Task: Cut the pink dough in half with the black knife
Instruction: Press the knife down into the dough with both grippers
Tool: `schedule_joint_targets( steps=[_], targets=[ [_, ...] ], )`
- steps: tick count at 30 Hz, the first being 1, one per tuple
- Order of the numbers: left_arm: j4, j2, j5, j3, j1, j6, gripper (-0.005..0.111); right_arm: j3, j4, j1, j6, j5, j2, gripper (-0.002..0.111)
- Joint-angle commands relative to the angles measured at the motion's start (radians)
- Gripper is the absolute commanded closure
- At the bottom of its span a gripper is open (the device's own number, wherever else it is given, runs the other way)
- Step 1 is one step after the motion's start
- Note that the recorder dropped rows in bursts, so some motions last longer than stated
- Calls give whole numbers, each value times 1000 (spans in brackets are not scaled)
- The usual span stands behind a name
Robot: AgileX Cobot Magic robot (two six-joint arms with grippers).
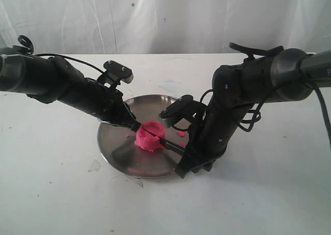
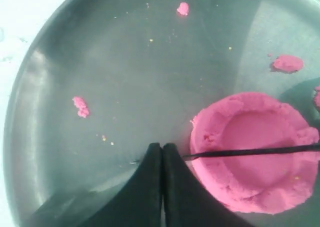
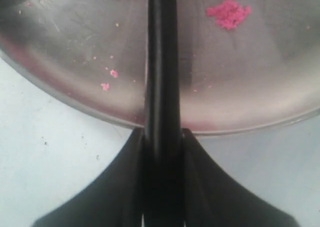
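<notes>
The pink dough (image 1: 147, 141) is a squat round lump with a dented top, sitting near the middle of the steel plate (image 1: 118, 148). The black knife (image 1: 170, 145) lies across its top; in the left wrist view the thin blade (image 2: 250, 151) crosses the dough (image 2: 250, 124), its tip just past the dough's edge. My right gripper (image 1: 184, 153) is shut on the knife's handle (image 3: 161, 62) at the plate's rim (image 3: 250, 122). My left gripper (image 1: 136, 126) is shut with nothing between its fingers (image 2: 150, 187), hovering over the plate beside the dough, close to the knife tip.
Small pink crumbs (image 2: 80, 107) lie scattered on the plate, a larger one (image 3: 228, 13) on the right arm's side. The plate rests on a white table (image 1: 51, 183), and a white curtain hangs behind.
</notes>
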Motion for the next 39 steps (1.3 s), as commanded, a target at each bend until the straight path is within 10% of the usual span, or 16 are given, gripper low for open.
schedule_joint_targets(
  steps=[1, 22, 39],
  targets=[
    [-21, -10, 7, 5, 17, 3, 107, 2, 6, 1, 1, 7, 8, 108],
    [-24, -10, 4, 5, 17, 3, 107, 1, 6, 1, 1, 24, 8, 69],
    [-53, 15, -4, 5, 17, 40, 107, -35, 6, 1, 1, 75, 8, 98]
  ],
)
